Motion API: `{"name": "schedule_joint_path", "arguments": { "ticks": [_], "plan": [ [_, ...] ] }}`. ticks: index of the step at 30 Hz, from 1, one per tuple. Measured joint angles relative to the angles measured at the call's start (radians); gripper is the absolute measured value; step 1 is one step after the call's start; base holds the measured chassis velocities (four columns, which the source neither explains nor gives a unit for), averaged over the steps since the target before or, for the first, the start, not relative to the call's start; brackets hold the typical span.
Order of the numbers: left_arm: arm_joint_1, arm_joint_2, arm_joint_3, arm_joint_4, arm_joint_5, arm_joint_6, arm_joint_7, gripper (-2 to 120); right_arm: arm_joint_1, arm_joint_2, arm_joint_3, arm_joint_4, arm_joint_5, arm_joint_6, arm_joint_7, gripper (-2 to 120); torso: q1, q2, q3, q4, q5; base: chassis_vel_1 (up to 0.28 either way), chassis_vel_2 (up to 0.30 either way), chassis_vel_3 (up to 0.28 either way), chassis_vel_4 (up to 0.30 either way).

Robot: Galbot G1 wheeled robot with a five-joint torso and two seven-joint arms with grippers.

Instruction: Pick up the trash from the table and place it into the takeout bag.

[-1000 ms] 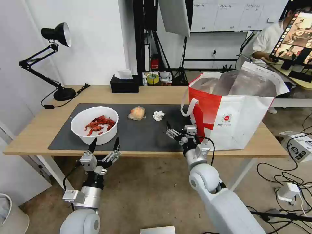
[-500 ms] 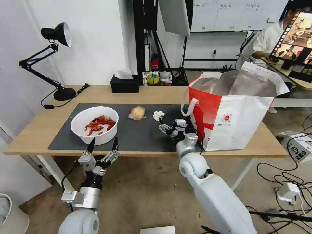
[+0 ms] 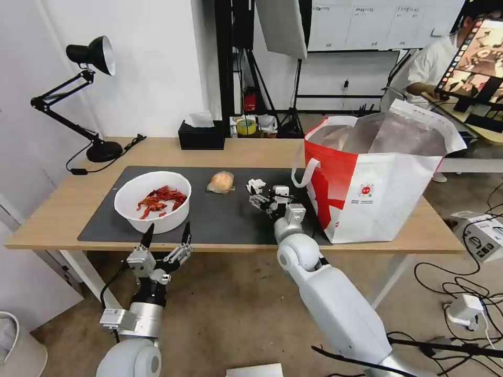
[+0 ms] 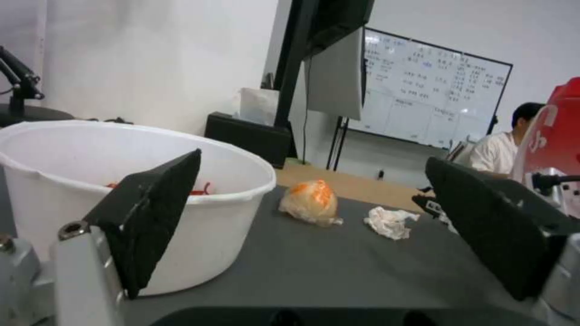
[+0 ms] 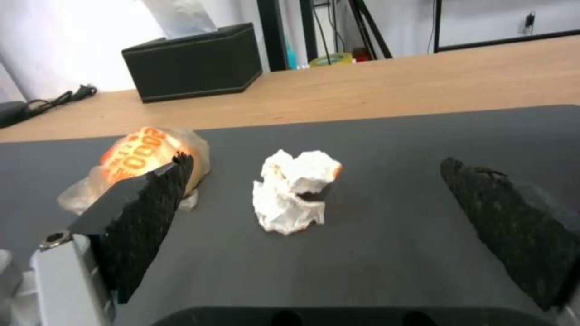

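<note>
The right end effector (image 3: 255, 195) is held low over the dark grey mat, fingers spread either side of the crumpled white tissue (image 5: 294, 190), so a pinch seems intended. The left end effector (image 3: 166, 235) is parked, spread, before the surface (image 3: 251, 149).

Lab or office: whiteboard (image 4: 432, 102), light stand (image 3: 262, 78), floor cables (image 3: 461, 283), desk lamp (image 3: 84, 94)

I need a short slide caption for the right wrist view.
Open right end effector lined up on crumpled tissue on grey mat.
</note>
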Motion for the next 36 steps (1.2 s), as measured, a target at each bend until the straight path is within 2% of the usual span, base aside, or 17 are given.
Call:
{"name": "schedule_joint_path", "arguments": {
  "ticks": [20,36],
  "plan": [
    [-0.005,-0.002,-0.005,0.003,-0.001,-0.001,0.0,100,0.147,0.071,-0.013,-0.2,0.014,-0.035,0.028,100,0.0,0.0,0.0,0.0,0.0,0.0,0.0,0.0,0.0],
    [-0.008,-0.005,-0.009,0.012,-0.002,-0.002,0.0,100,0.206,0.113,-0.012,-0.343,0.026,-0.033,-0.005,100,0.0,0.0,0.0,0.0,0.0,0.0,0.0,0.0,0.0]
  ]
}}
